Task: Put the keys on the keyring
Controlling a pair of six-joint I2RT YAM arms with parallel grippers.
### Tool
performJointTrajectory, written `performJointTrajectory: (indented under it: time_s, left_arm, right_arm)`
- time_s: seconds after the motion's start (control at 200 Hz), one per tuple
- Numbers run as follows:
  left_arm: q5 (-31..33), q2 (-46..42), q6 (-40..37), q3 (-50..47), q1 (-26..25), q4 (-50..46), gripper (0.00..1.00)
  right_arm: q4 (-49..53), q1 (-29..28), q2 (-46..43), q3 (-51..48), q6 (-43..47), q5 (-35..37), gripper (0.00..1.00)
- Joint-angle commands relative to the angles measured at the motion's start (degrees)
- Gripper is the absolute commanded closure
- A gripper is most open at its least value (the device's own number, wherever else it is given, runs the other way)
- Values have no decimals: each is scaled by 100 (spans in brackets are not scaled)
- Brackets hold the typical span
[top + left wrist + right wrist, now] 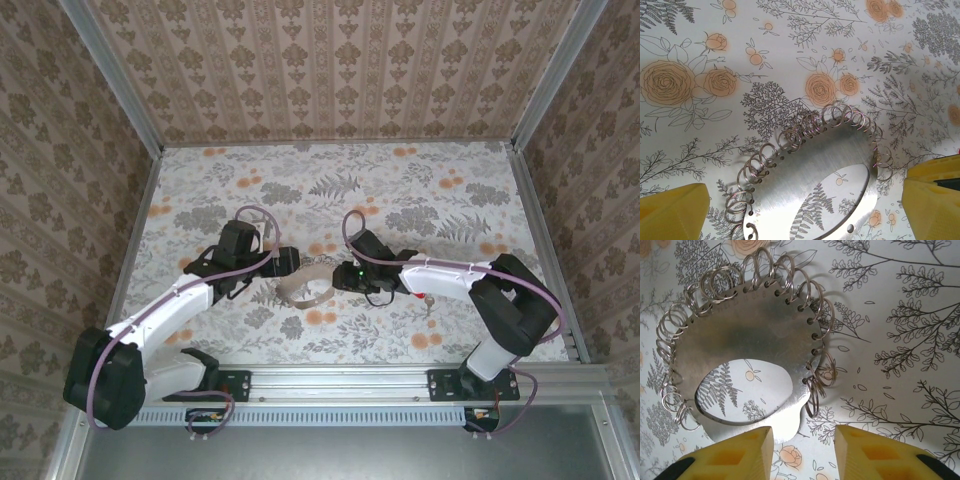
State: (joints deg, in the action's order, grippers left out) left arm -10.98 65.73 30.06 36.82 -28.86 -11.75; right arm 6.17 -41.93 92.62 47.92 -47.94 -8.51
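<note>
Keyring [755, 335] lies between our wide-open left gripper [286, 262] and part-open right gripper [802, 440], both empty, with the key [424, 298] right of it, nearest our right arm.

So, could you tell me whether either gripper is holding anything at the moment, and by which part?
Nothing appears held. The left gripper stands wide open over the keyring; the right gripper straddles its plate edge, jaws apart, not clamping.

The keyring [747, 335], a silvery oval-holed plate edged with wire rings, lies flat; the tiny red-headed key [427, 302] lies apart.
</note>
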Motion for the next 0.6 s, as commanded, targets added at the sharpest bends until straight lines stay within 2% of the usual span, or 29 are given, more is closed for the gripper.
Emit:
performJointTrajectory:
  time_s: [0.0, 0.21, 0.595]
  left_arm:
    - [-106, -21, 68, -67, 47, 144, 0]
    - [-128, -43, 52, -113, 78, 164, 0]
    - [-159, -133, 52, -210, 154, 183, 0]
  right_arm:
    - [-197, -42, -34, -97, -380, 151, 64]
    - [-499, -77, 233, -100, -538, 45, 69]
    - [-601, -127, 448, -125, -695, 33, 70]
